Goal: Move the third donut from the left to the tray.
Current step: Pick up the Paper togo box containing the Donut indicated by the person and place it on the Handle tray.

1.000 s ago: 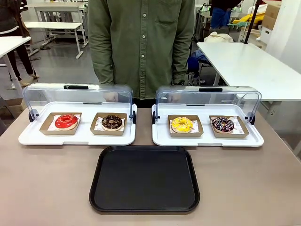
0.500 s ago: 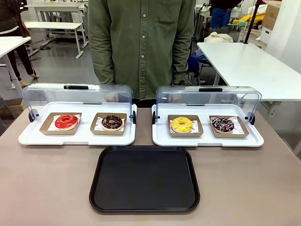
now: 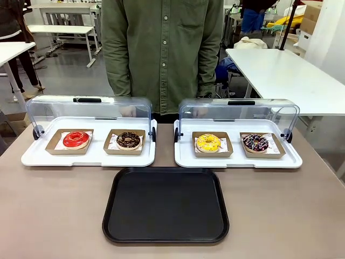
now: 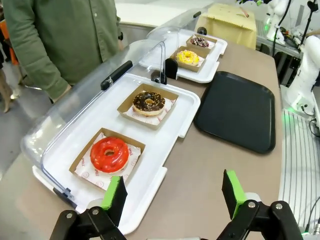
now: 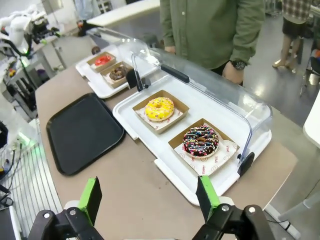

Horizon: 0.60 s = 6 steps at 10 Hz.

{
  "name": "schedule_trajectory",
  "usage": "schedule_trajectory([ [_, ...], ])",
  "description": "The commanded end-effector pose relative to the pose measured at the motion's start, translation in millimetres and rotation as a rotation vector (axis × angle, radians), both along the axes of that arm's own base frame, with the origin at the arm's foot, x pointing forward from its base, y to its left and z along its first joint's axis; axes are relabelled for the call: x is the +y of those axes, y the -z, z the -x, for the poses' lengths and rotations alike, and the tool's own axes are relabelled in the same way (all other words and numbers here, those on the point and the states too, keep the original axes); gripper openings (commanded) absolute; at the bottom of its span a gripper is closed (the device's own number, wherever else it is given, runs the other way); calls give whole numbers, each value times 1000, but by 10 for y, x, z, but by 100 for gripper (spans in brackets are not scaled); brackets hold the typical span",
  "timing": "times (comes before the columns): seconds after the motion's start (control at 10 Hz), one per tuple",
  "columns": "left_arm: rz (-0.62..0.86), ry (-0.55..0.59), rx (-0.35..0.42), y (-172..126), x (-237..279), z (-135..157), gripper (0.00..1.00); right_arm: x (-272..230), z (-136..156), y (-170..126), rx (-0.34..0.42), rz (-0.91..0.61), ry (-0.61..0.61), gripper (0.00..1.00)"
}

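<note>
The third donut from the left (image 3: 208, 142) (image 4: 188, 57) (image 5: 159, 108) has bright yellow icing and sits in a brown cardboard holder on the right white tray (image 3: 237, 160), under its raised clear lid. In front of both white trays lies the black tray (image 3: 166, 205) (image 4: 237, 110) (image 5: 83, 132), with nothing on it. My left gripper (image 4: 172, 192) hangs open above the table's left end, near the red donut (image 4: 109, 154). My right gripper (image 5: 148, 195) is open above the table's right end, short of the sprinkled chocolate donut (image 5: 201, 140).
The left white tray (image 3: 89, 157) holds the red donut (image 3: 76, 139) and a chocolate donut (image 3: 128, 140). A sprinkled chocolate donut (image 3: 255, 142) lies right of the yellow one. A person in a green shirt (image 3: 161, 51) stands at the far side, hands behind the lids.
</note>
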<state>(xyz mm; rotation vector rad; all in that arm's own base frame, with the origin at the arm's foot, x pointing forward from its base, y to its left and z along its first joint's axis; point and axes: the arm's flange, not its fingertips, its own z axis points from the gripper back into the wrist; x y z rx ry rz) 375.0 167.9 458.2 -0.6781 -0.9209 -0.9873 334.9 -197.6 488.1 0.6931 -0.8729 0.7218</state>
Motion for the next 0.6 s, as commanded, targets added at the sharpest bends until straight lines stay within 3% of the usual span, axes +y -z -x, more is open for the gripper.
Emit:
schedule_trajectory([
  [0.0,19,12,-24,-16,5,0,100,-20,-8,-33,-33,-1,-10,100],
  [0.5,19,12,-24,-16,5,0,100,-20,-8,-33,-33,-1,-10,100],
])
